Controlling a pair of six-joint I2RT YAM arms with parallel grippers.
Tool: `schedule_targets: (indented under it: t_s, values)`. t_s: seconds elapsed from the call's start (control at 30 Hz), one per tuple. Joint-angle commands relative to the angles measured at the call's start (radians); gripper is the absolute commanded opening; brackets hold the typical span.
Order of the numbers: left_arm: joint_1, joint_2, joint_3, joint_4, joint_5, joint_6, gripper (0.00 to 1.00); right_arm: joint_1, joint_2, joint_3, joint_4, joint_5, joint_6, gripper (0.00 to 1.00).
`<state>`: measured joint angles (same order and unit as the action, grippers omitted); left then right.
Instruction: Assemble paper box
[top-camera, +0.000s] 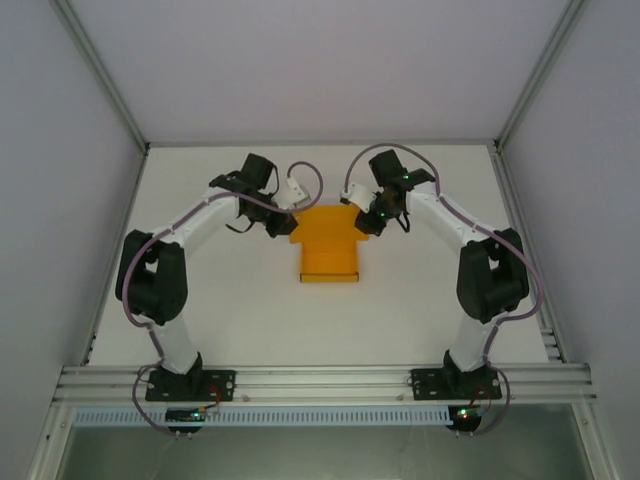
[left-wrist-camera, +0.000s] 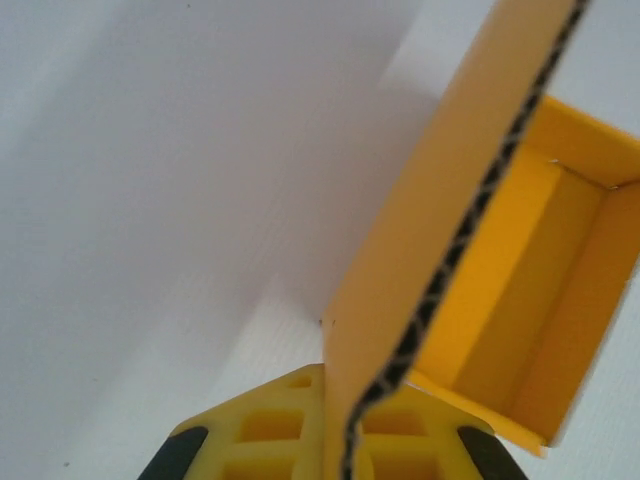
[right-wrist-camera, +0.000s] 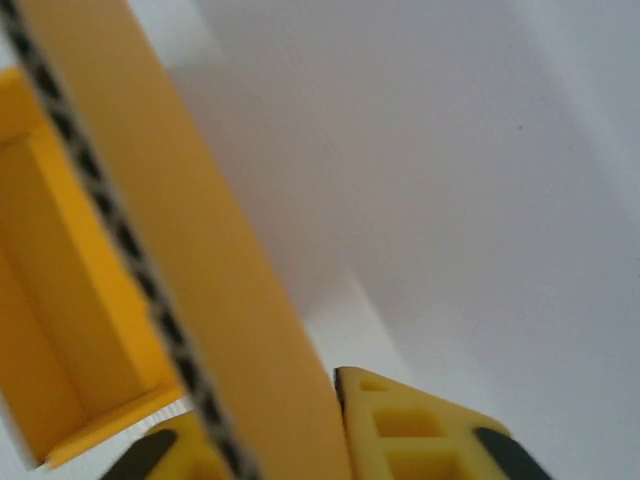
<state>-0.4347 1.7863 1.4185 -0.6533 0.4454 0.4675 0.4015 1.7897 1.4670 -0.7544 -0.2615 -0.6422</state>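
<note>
The partly folded box (top-camera: 328, 248) lies mid-table (top-camera: 240, 310), between the arms, the left gripper (top-camera: 283, 226) pinching it by its raised left flap (left-wrist-camera: 430, 250), the right gripper (top-camera: 368, 222) by its right flap (right-wrist-camera: 200, 270).

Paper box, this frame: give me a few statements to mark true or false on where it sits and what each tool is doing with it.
1. The paper box rests on the table. True.
2. A card flap stands between the fingers of the left tool. True.
3. The right tool hangs over bare table, well away from the box. False: it is at the box's far right corner, with a flap between its fingers.
4. The box is closed on every side. False: both wrist views look into its open inside.
</note>
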Motion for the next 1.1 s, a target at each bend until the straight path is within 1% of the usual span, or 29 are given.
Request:
schedule_targets:
  t_s: [0.0,0.07,0.17,0.3,0.4,0.47,0.5,0.57,0.7,0.83,0.9,0.97,1.07]
  values:
    - [-0.007,-0.033,0.0,0.034,-0.024,-0.066,0.0,0.007,-0.009,0.027,-0.023,0.068,0.037,0.11]
    - [-0.01,-0.054,-0.02,0.079,-0.057,-0.126,0.0,0.023,-0.026,0.017,0.021,0.106,0.094,0.1]
    - [-0.019,-0.088,-0.035,0.153,-0.132,-0.258,0.0,0.059,-0.048,0.014,0.095,0.221,0.236,0.06]
    - [-0.054,-0.117,-0.048,0.227,-0.204,-0.436,0.0,0.113,-0.05,0.033,0.178,0.329,0.538,0.03]
    - [-0.09,-0.115,-0.058,0.297,-0.345,-0.593,0.0,0.163,-0.043,0.023,0.263,0.421,0.76,0.02]
    - [-0.094,-0.09,-0.053,0.324,-0.344,-0.692,0.0,0.183,-0.027,0.022,0.306,0.428,0.904,0.04]
    - [-0.099,-0.079,-0.057,0.339,-0.338,-0.718,0.0,0.187,-0.018,0.026,0.32,0.437,0.977,0.05]
    - [-0.116,-0.063,-0.072,0.382,-0.38,-0.765,0.0,0.19,0.002,0.034,0.374,0.493,1.072,0.05]
    - [-0.137,-0.032,-0.067,0.406,-0.449,-0.848,0.0,0.212,0.037,0.035,0.457,0.475,1.188,0.06]
    - [-0.157,-0.016,-0.089,0.467,-0.454,-0.901,0.0,0.233,0.069,0.018,0.503,0.517,1.265,0.06]
    - [-0.157,-0.01,-0.106,0.499,-0.457,-0.938,0.0,0.245,0.074,-0.022,0.571,0.54,1.283,0.06]
    - [-0.157,-0.003,-0.12,0.524,-0.442,-0.958,0.0,0.253,0.074,-0.062,0.616,0.549,1.341,0.06]
    - [-0.162,0.004,-0.153,0.554,-0.443,-0.96,0.0,0.27,0.073,-0.101,0.677,0.612,1.323,0.06]
